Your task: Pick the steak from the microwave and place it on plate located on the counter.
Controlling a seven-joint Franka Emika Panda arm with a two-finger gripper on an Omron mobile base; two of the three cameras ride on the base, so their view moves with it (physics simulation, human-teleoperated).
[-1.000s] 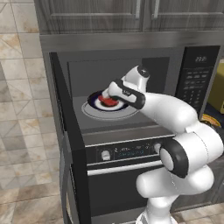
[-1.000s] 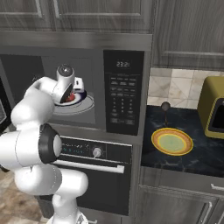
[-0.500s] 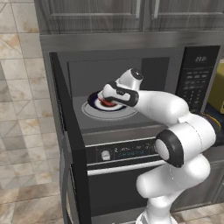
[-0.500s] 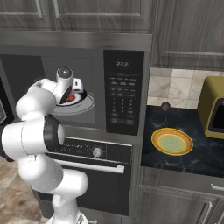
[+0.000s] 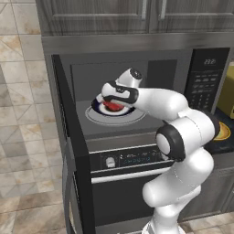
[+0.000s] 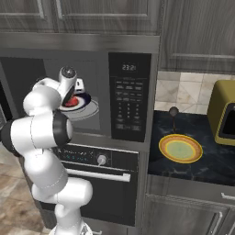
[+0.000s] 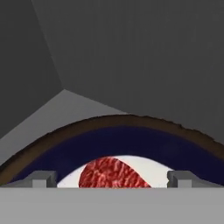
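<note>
One steak (image 7: 111, 173) lies on the white centre of a dark blue plate (image 7: 131, 142) inside the open microwave (image 6: 131, 98). The pincer (image 7: 111, 179) stands fully spread and empty, its tips flanking the meat. The yellow plate (image 6: 180, 148) rests on the dark tabletop (image 6: 215, 160), at 3 o'clock of the microwave.

So there's a dark blue plate with a white centre (image 7: 131, 146) sitting on a round glass turntable (image 5: 98, 119). Below that is a built-in oven (image 6: 98, 181) with a round knob (image 6: 101, 159) and a long handle (image 6: 98, 175). Off to the right is an olive-yellow toaster-looking appliance (image 6: 224, 111), in front of a beige tiled backsplash (image 6: 179, 92). Grey wood cabinets (image 5: 137, 16) run up top.
</note>
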